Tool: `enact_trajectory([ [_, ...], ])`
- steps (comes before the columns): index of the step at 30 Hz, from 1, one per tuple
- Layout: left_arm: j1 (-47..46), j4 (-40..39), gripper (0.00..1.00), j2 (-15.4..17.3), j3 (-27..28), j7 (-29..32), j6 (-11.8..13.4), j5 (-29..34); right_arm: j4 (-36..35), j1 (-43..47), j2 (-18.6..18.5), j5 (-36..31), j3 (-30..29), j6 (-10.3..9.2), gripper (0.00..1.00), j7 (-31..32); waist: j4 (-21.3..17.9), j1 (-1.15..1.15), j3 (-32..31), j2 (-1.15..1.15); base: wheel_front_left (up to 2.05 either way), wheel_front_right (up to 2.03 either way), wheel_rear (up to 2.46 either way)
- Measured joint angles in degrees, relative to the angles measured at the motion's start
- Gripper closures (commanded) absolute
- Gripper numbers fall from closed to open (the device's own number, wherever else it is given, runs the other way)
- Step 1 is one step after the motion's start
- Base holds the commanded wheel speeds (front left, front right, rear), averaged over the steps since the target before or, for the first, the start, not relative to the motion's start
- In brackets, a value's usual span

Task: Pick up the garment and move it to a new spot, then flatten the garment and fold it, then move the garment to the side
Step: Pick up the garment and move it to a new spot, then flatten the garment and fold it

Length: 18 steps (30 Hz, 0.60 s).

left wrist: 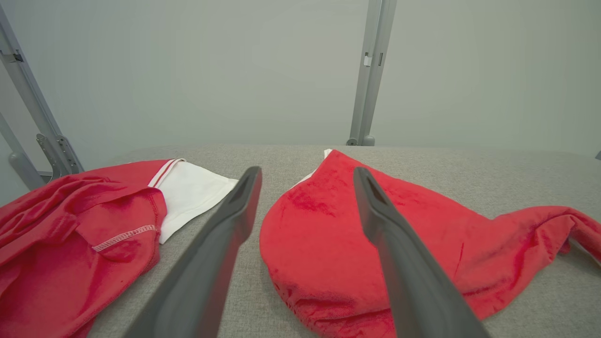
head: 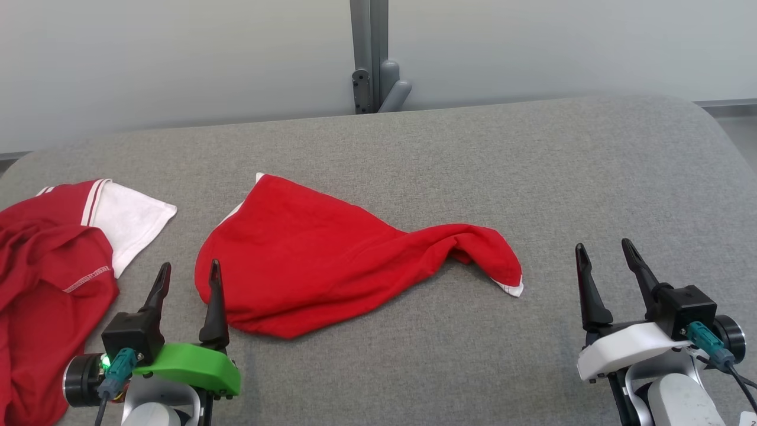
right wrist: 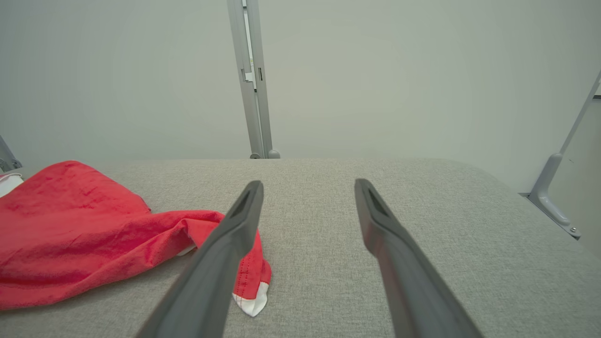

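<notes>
Both spread wide, empty: left hand (head: 190, 266) just beside red garment (head: 307, 260); right hand (head: 604, 245) well apart.

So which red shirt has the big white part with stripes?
The left garment, crumpled at the edge; the middle garment shows only slivers of white.

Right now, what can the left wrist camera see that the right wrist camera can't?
Left wrist view: a second, darker red garment with a white part, left of the open left gripper. Right wrist view: the open right gripper and a grey bracket past the table's right corner. Both: the bright red garment, grey table, wall post.
</notes>
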Motion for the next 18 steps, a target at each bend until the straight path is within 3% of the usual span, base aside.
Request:
enact_trajectory([
  [18,-0.36,-0.21,0.00,0.40,-1.68,0.29,-0.12,0.00,0.29,-0.36,0.13,-0.03,-0.14,0.00,0.00,0.00,0.58,0.00,0.66,0.00,0.00,0.00,0.00],
])
